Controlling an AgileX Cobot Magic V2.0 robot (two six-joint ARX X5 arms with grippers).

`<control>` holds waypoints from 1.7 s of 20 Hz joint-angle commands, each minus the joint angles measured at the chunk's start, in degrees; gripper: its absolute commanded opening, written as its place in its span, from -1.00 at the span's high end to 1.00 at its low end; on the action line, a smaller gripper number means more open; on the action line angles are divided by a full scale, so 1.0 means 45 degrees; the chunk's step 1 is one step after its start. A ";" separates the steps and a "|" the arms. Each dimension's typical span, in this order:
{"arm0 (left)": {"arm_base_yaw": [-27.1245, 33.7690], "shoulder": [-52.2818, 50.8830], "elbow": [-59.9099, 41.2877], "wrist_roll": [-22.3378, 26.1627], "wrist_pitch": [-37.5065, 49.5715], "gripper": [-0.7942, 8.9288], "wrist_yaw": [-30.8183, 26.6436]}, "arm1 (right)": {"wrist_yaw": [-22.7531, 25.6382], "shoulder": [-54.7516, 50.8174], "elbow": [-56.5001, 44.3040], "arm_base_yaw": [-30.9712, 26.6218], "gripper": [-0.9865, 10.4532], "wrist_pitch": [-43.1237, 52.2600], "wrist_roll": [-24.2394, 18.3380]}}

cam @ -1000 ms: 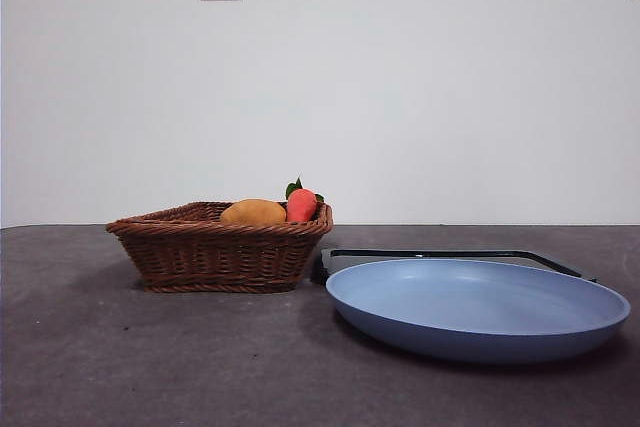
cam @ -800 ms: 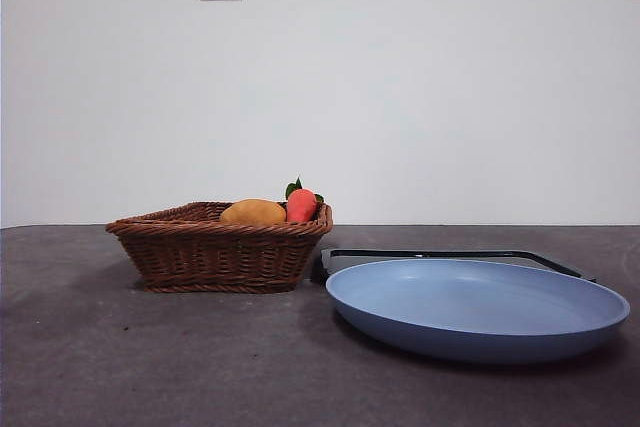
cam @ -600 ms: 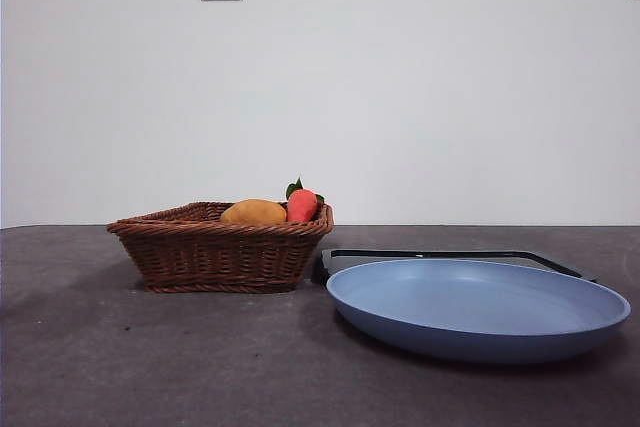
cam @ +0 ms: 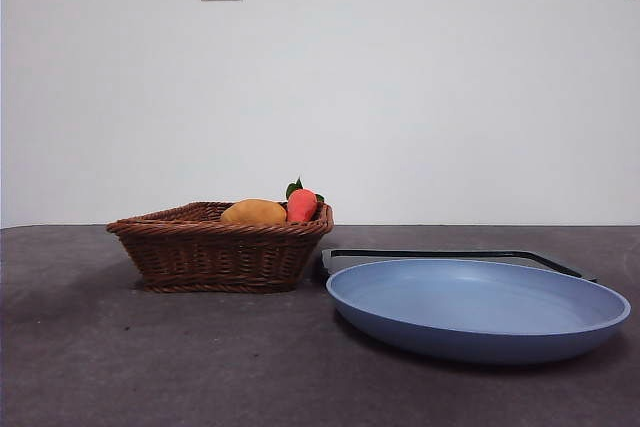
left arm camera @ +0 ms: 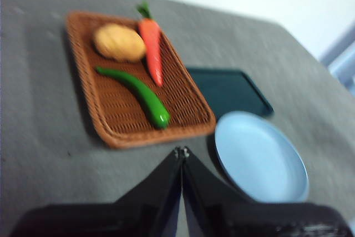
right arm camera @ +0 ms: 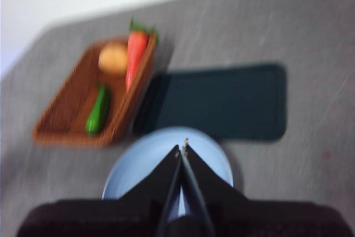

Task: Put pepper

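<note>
Pepper (left arm camera: 136, 94) lying loose in wicker basket (left arm camera: 105, 123), well ahead of left gripper (left arm camera: 181, 152) and right gripper (right arm camera: 181, 147), both pinched closed and empty. Likely snags: closed tips skidding off glossy skin, or nudging carrot (left arm camera: 151, 48) just beside.

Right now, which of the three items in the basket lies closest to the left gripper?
The green pepper: the potato and the carrot lie farther from the shut left gripper.
</note>
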 commanded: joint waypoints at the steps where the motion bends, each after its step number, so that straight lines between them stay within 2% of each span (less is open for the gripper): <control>1: -0.0010 0.0656 0.0879 0.1807 -0.1273 0.82 0.0398 | -0.0102 0.0894 0.1219 0.0126 0.82 -0.1851 -0.1826; 2: -0.0024 0.0918 0.1219 0.2205 -0.1875 0.82 0.0442 | -0.0107 0.1253 0.1632 0.0175 0.82 -0.2623 -0.2331; 5: -0.0136 0.1438 0.1972 0.3269 -0.3434 0.82 0.0413 | -0.0102 0.1909 0.2302 0.0296 0.82 -0.4167 -0.3084; 9: -0.0170 0.1608 0.2210 0.3458 -0.3759 0.80 0.0398 | -0.0087 0.2171 0.2351 0.0296 0.80 -0.4503 -0.3152; 10: -0.0165 0.1608 0.2210 0.3444 -0.3745 0.67 0.0345 | -0.0087 0.2171 0.2351 0.0296 0.75 -0.4503 -0.3147; 11: -0.0165 0.1608 0.2210 0.3415 -0.3740 0.44 0.0330 | -0.0083 0.2171 0.2351 0.0296 0.63 -0.4498 -0.3138; 12: -0.0170 0.1613 0.2210 0.3293 -0.3696 0.16 0.0335 | -0.0053 0.2186 0.2351 0.0296 0.42 -0.4498 -0.3036; 13: -0.0170 0.1651 0.2210 0.3249 -0.3638 0.04 0.0340 | -0.0053 0.2234 0.2351 0.0296 0.29 -0.4483 -0.2968; 21: -0.0170 0.1685 0.2210 0.3240 -0.3623 0.04 0.0359 | -0.0063 0.4328 0.2351 0.0296 0.26 -0.3944 -0.2715; 34: -0.0170 0.1690 0.2210 0.3240 -0.3628 0.04 0.0393 | 0.0010 1.1545 0.2351 0.0753 0.26 -0.0602 -0.2671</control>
